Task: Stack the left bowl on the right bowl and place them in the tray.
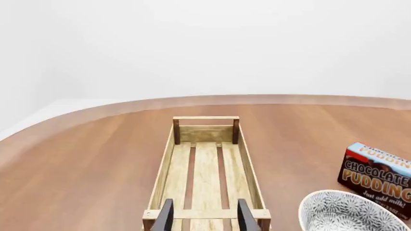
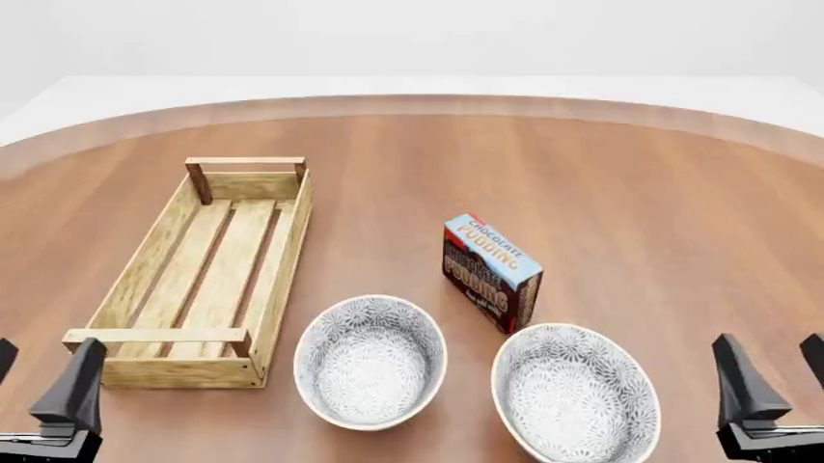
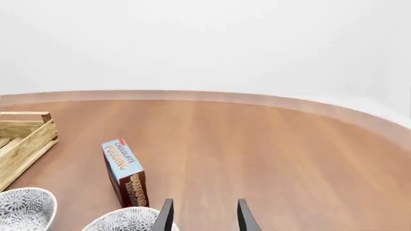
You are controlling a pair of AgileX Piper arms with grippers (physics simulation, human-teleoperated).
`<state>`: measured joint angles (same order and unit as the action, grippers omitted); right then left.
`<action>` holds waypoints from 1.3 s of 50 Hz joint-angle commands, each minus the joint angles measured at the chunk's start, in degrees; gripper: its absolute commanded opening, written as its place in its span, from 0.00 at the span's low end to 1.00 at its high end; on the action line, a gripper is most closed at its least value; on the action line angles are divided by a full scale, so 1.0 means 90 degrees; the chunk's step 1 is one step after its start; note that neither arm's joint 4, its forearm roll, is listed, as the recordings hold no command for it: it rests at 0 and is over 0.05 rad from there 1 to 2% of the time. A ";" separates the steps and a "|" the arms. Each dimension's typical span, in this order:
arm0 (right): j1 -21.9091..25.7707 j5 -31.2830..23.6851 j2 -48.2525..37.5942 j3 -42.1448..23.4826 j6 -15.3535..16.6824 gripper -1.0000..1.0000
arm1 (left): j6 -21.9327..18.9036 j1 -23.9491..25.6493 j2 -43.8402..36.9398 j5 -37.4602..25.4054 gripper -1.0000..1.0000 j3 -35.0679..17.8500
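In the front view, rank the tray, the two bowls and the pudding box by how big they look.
1. Tray, clearly largest.
2. Right bowl and left bowl: nearly alike; the right one looks slightly bigger, but it sits nearer the camera, so I won't rank them.
3. Chocolate pudding box, smallest.

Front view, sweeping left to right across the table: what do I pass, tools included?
Left tool → tray → left bowl → chocolate pudding box → right bowl → right tool.
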<state>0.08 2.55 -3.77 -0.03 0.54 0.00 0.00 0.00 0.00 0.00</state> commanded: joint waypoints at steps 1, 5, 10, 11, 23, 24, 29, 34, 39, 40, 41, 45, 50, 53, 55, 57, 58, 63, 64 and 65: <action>-0.0045 0.0690 -0.1027 -0.0026 0.0275 1.00 | 0.0000 0.0000 0.0000 0.0000 1.00 0.0000; 0.0082 0.0427 -0.0984 -0.0209 0.0472 1.00 | 0.0000 0.0000 0.0000 0.0000 1.00 0.0000; 0.0238 -0.0357 -0.1125 -0.1023 0.0938 1.00 | 0.0000 0.0000 0.0000 0.0000 1.00 0.0000; 0.0248 -0.0437 -0.1396 -0.1305 0.1177 1.00 | 0.0000 0.0000 0.0000 0.0000 1.00 0.0000; 0.1776 -0.1093 -0.4075 -0.3740 0.2196 1.00 | 0.0000 0.0000 0.0000 0.0000 1.00 0.0000; 0.1922 -0.1219 -0.4289 -0.3962 0.2150 1.00 | 0.0000 0.0000 0.0000 0.0000 1.00 0.0000; 0.2451 -0.1729 -0.5185 -0.4904 0.2126 1.00 | 0.0000 0.0000 0.0000 0.0000 1.00 0.0000; 0.2958 -0.2310 -0.6109 -0.5815 0.2222 1.00 | 0.0000 0.0000 0.0000 0.0000 1.00 0.0000; 0.3326 -0.2746 -0.6742 -0.6484 0.2489 1.00 | 0.0000 0.0000 0.0000 0.0000 1.00 0.0000; 0.3437 -0.2831 -0.6880 -0.6597 0.2568 1.00 | 0.0000 0.0000 0.0000 0.0000 1.00 0.0000; 0.3496 -0.2917 -0.7025 -0.6760 0.2642 1.00 | 0.0000 0.0000 0.0000 0.0000 1.00 0.0000; 0.3789 -0.3309 -0.7616 -0.7334 0.2522 1.00 | 0.0000 0.0000 0.0000 0.0000 1.00 0.0000; 0.4130 -0.3567 -0.8116 -0.7708 0.2362 1.00 | 0.0000 0.0000 0.0000 0.0000 1.00 0.0000; 0.4289 -0.3691 -0.8472 -0.7877 0.2261 1.00 | 0.0000 0.0000 0.0000 0.0000 1.00 0.0000; 0.4434 -0.3776 -0.8716 -0.7990 0.2122 1.00 | 0.0000 0.0000 0.0000 0.0000 1.00 0.0000; 0.4461 -0.3805 -0.8850 -0.8032 0.2135 1.00 | 0.0000 0.0000 0.0000 0.0000 1.00 0.0000; 0.4461 -0.3806 -0.8850 -0.8033 0.2135 1.00 | 0.0000 0.0000 0.0000 0.0000 1.00 0.0000; 0.4694 -0.3921 -0.9252 -0.8206 0.1966 1.00 | 0.0000 0.0000 0.0000 0.0000 1.00 0.0000; 0.4736 -0.3929 -0.9364 -0.8218 0.1959 1.00 | 0.0000 0.0000 0.0000 0.0000 1.00 0.0000; 0.4770 -0.3937 -0.9427 -0.8244 0.1918 1.00 | 0.0000 0.0000 0.0000 0.0000 1.00 0.0000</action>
<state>38.85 -30.09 -80.60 -69.88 19.59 0.00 0.00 0.00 0.00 0.00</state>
